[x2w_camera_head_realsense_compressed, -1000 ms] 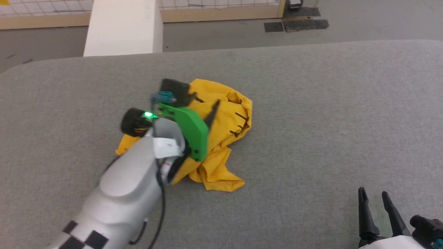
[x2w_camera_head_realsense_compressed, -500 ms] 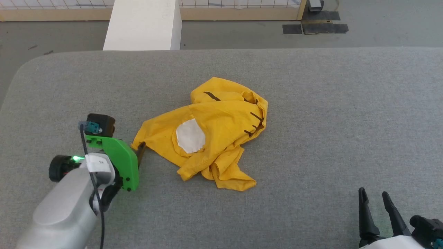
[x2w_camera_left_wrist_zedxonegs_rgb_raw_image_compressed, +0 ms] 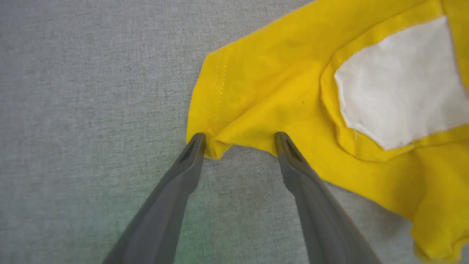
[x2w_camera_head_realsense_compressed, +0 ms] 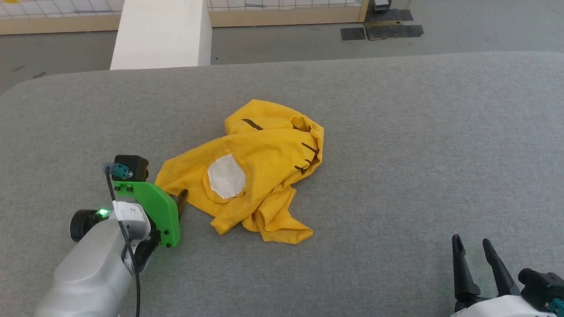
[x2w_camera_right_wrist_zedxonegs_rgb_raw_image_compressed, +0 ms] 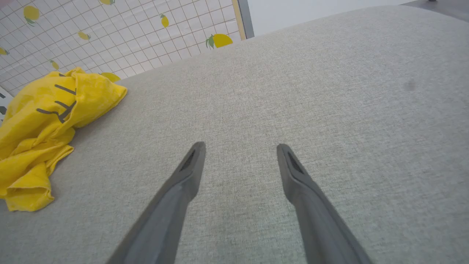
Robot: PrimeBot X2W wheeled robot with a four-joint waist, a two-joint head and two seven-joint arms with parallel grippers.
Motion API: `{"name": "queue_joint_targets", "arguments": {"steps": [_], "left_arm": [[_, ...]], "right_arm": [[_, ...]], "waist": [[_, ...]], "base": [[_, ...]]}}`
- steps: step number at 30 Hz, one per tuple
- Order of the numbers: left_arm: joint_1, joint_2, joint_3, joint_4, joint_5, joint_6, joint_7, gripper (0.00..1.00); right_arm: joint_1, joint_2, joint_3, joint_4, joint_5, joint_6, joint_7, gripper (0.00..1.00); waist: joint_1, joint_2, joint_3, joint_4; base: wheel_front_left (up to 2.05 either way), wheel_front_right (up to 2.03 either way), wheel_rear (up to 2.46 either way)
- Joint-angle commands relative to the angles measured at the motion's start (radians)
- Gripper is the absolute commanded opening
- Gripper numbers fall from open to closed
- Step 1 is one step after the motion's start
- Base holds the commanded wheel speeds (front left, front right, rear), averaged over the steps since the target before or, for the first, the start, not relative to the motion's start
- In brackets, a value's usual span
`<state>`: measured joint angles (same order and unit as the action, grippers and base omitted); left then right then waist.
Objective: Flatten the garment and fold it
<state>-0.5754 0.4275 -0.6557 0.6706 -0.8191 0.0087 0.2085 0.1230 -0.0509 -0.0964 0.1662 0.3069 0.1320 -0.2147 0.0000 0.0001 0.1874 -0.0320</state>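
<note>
I look down on a grey fabric counter (x2w_camera_head_realsense_compressed: 396,154). Past its far edge, upper left, a white block (x2w_camera_head_realsense_compressed: 161,33) stands on grey floor (x2w_camera_head_realsense_compressed: 273,44). Dark mats (x2w_camera_head_realsense_compressed: 381,31) lie upper right, by a wooden skirting (x2w_camera_head_realsense_compressed: 282,17). My right wrist view's upper left shows a white tiled wall (x2w_camera_right_wrist_zedxonegs_rgb_raw_image_compressed: 121,33) printed with lemons (x2w_camera_right_wrist_zedxonegs_rgb_raw_image_compressed: 220,40).

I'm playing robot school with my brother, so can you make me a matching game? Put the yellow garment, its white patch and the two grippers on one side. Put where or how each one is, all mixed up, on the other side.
Things:
1. garment
2. white patch
3. left gripper
4. right gripper

How or where:
A. open, well apart from the garment
B. mustard yellow, crumpled in a heap
C. open, fingertips at the garment's edge
D. sits on the yellow fabric

Pairs: 1-B, 2-D, 3-C, 4-A.
</note>
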Motion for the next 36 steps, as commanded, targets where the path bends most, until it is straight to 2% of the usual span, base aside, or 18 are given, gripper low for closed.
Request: {"name": "queue_joint_targets", "arguments": {"steps": [1, 10, 13, 15, 17, 20, 26, 30, 32, 34, 35, 36], "left_arm": [[-0.008, -0.011, 0.000, 0.019, -0.003, -0.006, -0.016, 0.00], [-0.040, -0.040, 0.007, 0.043, -0.013, -0.048, -0.080, 0.00], [-0.032, -0.044, 0.032, -0.001, -0.028, -0.045, -0.128, 0.00], [0.001, -0.033, 0.061, -0.051, -0.046, -0.028, -0.170, 0.00], [0.056, -0.014, 0.094, -0.108, -0.068, -0.002, -0.205, 0.00], [0.226, 0.041, 0.167, -0.246, -0.124, 0.074, -0.253, 0.00], [0.626, 0.121, 0.278, -0.522, -0.245, 0.231, -0.276, 0.00], [0.800, 0.145, 0.316, -0.636, -0.298, 0.294, -0.270, 0.00], [0.831, 0.149, 0.318, -0.666, -0.306, 0.308, -0.264, 0.00], [0.824, 0.139, 0.332, -0.694, -0.302, 0.309, -0.291, 0.56], [0.814, 0.129, 0.339, -0.712, -0.301, 0.308, -0.308, 1.00], [0.802, 0.127, 0.336, -0.733, -0.289, 0.298, -0.323, 1.00]], "right_arm": [[-0.002, 0.001, 0.000, -0.007, -0.005, -0.001, 0.001, 1.00], [0.009, 0.001, -0.014, -0.019, -0.010, -0.001, 0.008, 1.00], [0.014, 0.001, -0.012, -0.021, -0.009, -0.001, 0.011, 1.00], [0.018, 0.001, -0.011, -0.021, -0.009, -0.001, 0.013, 1.00], [0.023, 0.001, -0.010, -0.022, -0.007, -0.001, 0.013, 1.00], [0.037, 0.001, -0.013, -0.017, -0.004, -0.001, 0.014, 1.00], [0.052, 0.001, -0.023, -0.016, 0.001, -0.001, 0.015, 1.00], [0.053, 0.001, -0.031, -0.018, -0.002, -0.001, 0.018, 1.00], [0.049, 0.001, -0.030, -0.018, -0.004, -0.001, 0.021, 1.00], [0.045, 0.001, -0.028, -0.017, -0.006, -0.001, 0.024, 1.00], [0.043, 0.001, -0.026, -0.016, -0.007, -0.001, 0.025, 1.00], [0.041, 0.001, -0.022, -0.016, -0.007, -0.001, 0.027, 1.00]], "waist": [[0.0000, -0.0001, 0.001, -0.008], [0.0000, -0.0001, -0.007, 0.028], [0.0000, -0.0001, -0.014, 0.042], [0.0000, -0.0001, -0.019, 0.046], [0.0000, -0.0001, -0.024, 0.048], [0.0000, -0.0001, -0.031, 0.053], [0.0000, -0.0001, -0.031, 0.064], [0.0000, -0.0001, -0.028, 0.085], [0.0000, -0.0001, -0.029, 0.095], [0.0000, -0.0001, -0.032, 0.104], [0.0000, -0.0001, -0.036, 0.109], [0.0000, -0.0001, -0.039, 0.113]], "base": [[0.00, 0.00, 0.00], [0.00, 0.00, 0.00], [0.00, 0.00, 0.00], [0.00, 0.00, 0.00], [0.00, 0.00, 0.00], [0.00, 0.00, 0.00], [0.00, 0.00, 0.00], [0.00, 0.00, 0.00], [0.00, 0.00, 0.00], [0.00, 0.00, 0.00], [0.00, 0.00, 0.00], [0.00, 0.00, 0.00]]}}
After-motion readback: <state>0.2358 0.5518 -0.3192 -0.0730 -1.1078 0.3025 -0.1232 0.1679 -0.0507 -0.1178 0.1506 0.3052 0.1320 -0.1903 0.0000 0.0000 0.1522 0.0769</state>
